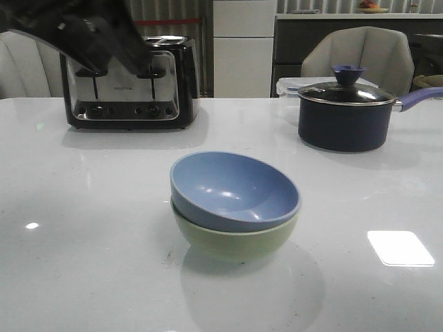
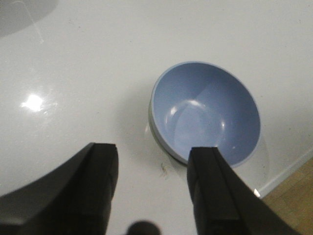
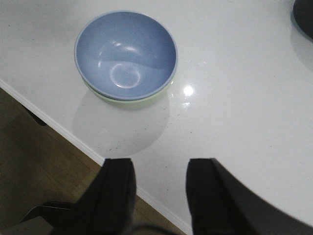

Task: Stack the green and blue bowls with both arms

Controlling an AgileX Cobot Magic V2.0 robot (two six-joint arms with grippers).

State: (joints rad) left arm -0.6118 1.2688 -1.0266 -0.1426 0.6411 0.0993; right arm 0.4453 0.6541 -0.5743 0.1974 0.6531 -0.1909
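The dusty blue bowl sits nested inside the pale green bowl at the middle of the white table, a little tilted. In the left wrist view the blue bowl lies beyond my left gripper, which is open and empty above the table. In the right wrist view the blue bowl rests in the green bowl; my right gripper is open and empty over the table's front edge. A blurred black arm shows at the front view's upper left.
A chrome and black toaster stands at the back left. A dark lidded saucepan with a blue handle stands at the back right, with a clear lidded box behind it. Chairs stand beyond the table. Wooden floor lies past the front edge.
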